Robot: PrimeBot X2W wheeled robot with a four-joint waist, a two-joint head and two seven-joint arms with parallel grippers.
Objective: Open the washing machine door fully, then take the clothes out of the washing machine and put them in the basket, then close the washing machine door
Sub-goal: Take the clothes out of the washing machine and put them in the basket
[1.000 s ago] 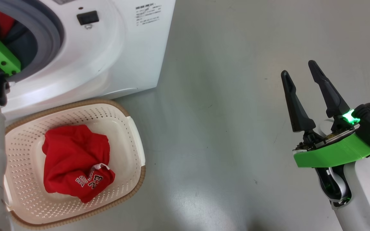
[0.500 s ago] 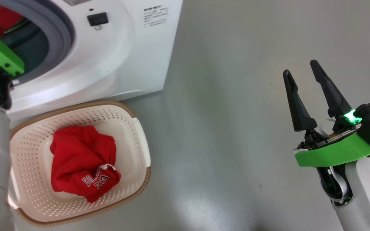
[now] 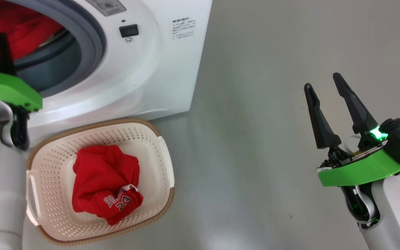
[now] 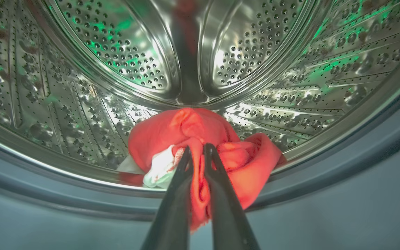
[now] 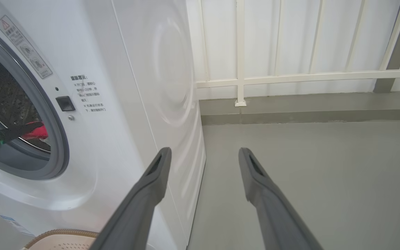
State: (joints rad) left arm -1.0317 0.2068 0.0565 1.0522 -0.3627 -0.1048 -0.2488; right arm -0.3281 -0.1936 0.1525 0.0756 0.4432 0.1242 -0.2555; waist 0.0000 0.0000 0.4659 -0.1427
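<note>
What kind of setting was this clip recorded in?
Probably a laundry corner in a utility or test space, not a furnished home: a white front-loading washing machine stands on a bare grey floor, with a white panelled wall behind it and a perforated basket in front.

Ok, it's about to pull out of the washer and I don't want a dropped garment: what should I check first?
1. Left end effector shut on red cloth: ok.
2. White piece caught in the grip too: cannot tell.
3. Cloth free of the drum lip: cannot tell.
4. Basket in front of the washer, with room beside the jersey: ok.
5. Right end effector open, off to the side: ok.
</note>
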